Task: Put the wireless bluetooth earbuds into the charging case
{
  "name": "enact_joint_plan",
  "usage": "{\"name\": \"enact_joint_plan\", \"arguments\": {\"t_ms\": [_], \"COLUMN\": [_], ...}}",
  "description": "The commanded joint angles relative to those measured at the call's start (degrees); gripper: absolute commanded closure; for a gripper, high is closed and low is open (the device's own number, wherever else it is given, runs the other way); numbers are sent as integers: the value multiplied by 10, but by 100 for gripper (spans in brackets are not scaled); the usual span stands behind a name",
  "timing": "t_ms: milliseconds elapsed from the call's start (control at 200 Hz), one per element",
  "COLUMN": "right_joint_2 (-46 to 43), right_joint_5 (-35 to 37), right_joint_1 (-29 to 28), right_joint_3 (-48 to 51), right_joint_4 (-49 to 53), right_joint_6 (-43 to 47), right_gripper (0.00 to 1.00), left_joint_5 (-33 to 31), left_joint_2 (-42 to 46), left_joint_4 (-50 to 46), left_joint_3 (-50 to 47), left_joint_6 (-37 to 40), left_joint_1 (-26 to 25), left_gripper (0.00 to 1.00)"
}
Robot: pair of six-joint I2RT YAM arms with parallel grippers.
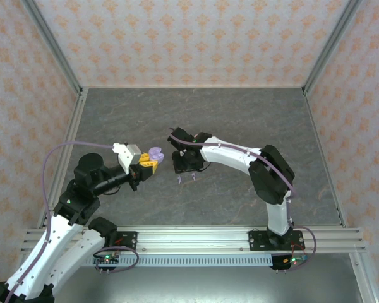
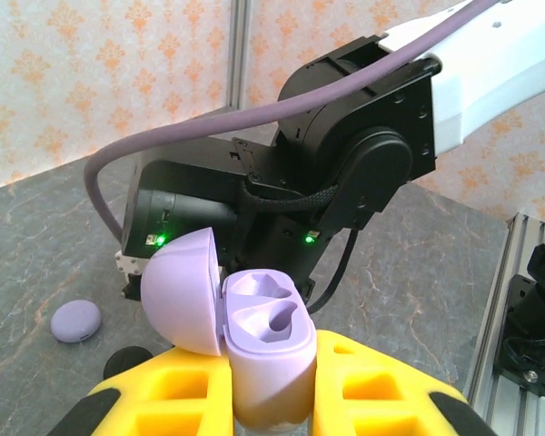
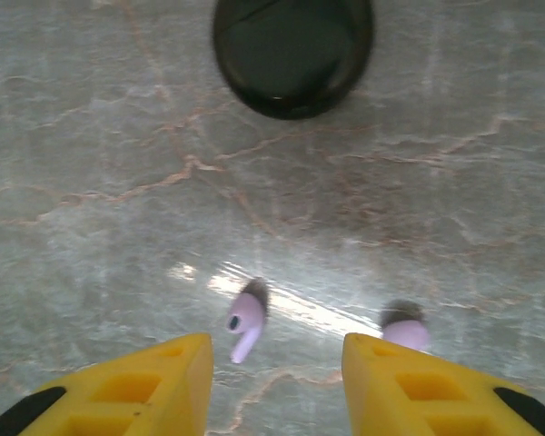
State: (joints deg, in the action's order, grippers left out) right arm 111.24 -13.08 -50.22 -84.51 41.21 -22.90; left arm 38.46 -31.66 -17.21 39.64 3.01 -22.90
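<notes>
Currently left gripper (image 2: 272, 404) clamped on open-lidded lavender charging case (image 2: 265, 334) at lower centre; right gripper (image 3: 274, 363) jaws apart, lavender earbud (image 3: 245, 324) on table (image 3: 100, 136) just above the gap.

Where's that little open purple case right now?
Top view, left of centre: the open purple case is clamped in the left end effector, facing the right arm.

Two lavender earbuds (image 3: 245, 324), one open lavender case (image 2: 268, 338), one closed lavender case (image 2: 75, 322), one black case (image 3: 292, 54)
</notes>
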Motion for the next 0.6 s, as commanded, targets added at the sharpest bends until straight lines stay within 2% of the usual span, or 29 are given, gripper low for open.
{"name": "enact_joint_plan", "arguments": {"t_ms": [0,596], "right_joint_2": [-6,49], "right_joint_5": [68,72], "right_joint_1": [-1,-1], "right_joint_3": [-21,-6], "right_joint_4": [57,81], "right_joint_6": [7,10], "right_gripper": [58,63], "left_joint_5": [-10,-11], "left_joint_2": [-2,-10], "left_joint_4": [1,-2], "left_joint_3": [-7,-4], "left_joint_6": [-4,-5], "left_joint_1": [-4,-4], "left_gripper": [100,100]}}
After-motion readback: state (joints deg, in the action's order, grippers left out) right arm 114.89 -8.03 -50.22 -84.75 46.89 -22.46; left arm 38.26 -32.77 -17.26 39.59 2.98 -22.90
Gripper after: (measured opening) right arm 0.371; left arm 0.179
